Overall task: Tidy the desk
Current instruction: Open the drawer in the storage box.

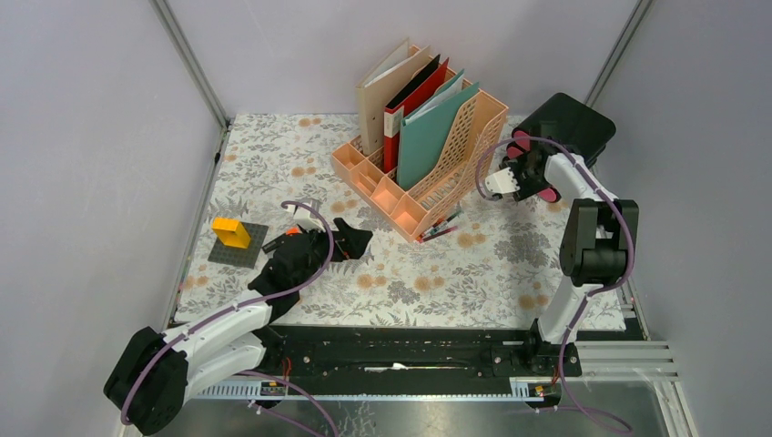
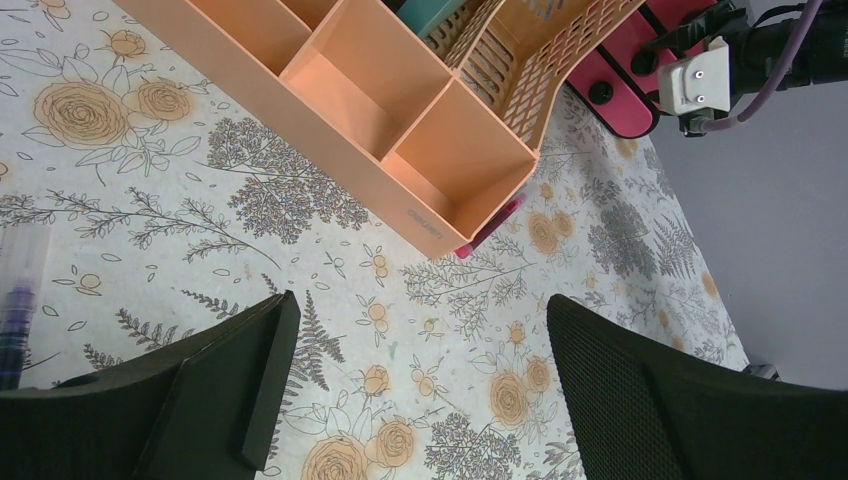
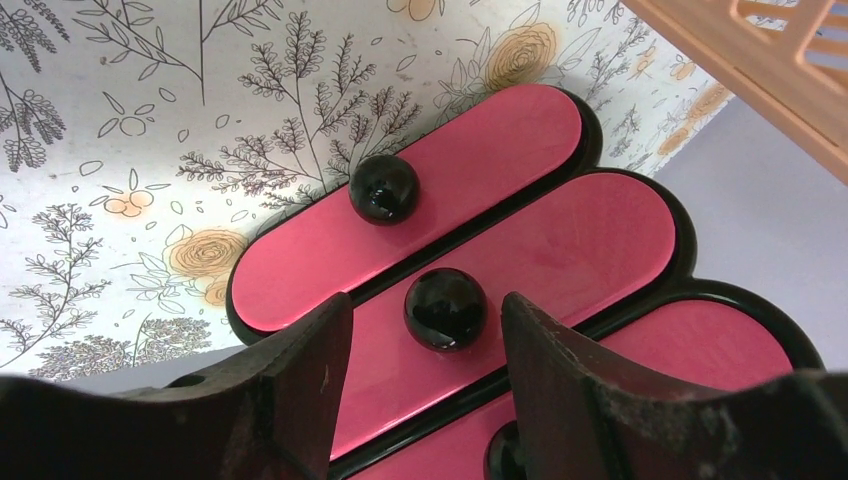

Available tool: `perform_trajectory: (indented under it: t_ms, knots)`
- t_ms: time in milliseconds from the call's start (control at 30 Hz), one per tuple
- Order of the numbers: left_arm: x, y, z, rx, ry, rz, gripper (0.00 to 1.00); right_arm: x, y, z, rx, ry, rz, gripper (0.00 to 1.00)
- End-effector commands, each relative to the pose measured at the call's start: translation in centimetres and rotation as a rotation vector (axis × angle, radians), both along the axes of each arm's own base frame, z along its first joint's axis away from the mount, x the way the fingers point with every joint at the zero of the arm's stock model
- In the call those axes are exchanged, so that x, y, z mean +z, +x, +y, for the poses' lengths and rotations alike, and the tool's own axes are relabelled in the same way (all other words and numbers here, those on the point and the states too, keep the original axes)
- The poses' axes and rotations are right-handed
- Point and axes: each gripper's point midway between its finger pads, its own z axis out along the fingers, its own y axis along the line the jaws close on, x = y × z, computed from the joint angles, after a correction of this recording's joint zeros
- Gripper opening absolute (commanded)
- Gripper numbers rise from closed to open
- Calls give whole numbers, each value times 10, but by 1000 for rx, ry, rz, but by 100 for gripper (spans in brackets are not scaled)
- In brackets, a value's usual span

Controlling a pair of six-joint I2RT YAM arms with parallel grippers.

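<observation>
Grey walls (image 1: 91, 137) close in a counter (image 1: 473, 273) covered by a whitish cloth (image 2: 300, 250) printed with grey leaves and orange flowers. It lies beneath both sets of fingers.

Right fingers (image 3: 590, 400) are spread to either side of the middle knob (image 3: 445, 308) on a small black drawer unit (image 1: 573, 123) with pink drawer fronts (image 3: 470, 170). A gap shows on each side of the knob, so nothing is pinched. This placement looks like a set-up for pulling that drawer open, probably to stow loose things.

Left fingers (image 2: 660, 400) are spread wide, hold nothing and hover well above bare cloth. Ahead of them stands a peach file rack (image 2: 400, 130) with folders (image 1: 428, 118) upright in its back slots. The two compartments nearest these fingers look empty, and pens (image 1: 441, 226) lie just beside the rack's corner. To the outer side of the left fingers, a yellow block (image 1: 231, 232) sits on a grey base plate (image 1: 238, 253).
</observation>
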Motion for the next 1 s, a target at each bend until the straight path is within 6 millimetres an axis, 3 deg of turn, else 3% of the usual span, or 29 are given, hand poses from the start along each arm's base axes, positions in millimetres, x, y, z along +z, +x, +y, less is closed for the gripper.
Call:
perform_trajectory:
  t_ms: [0,633,967]
  knots:
    - [22,5,-5,-9,-48,-58,99,-3,12,-2,250,-167,-6,62]
    - [22,3,-5,-11,-55,-57,99,-9,2,2,283,-162,-24,26]
    - [23,3,-6,-17,-68,-59,99,-15,-38,24,305,-88,17,19]
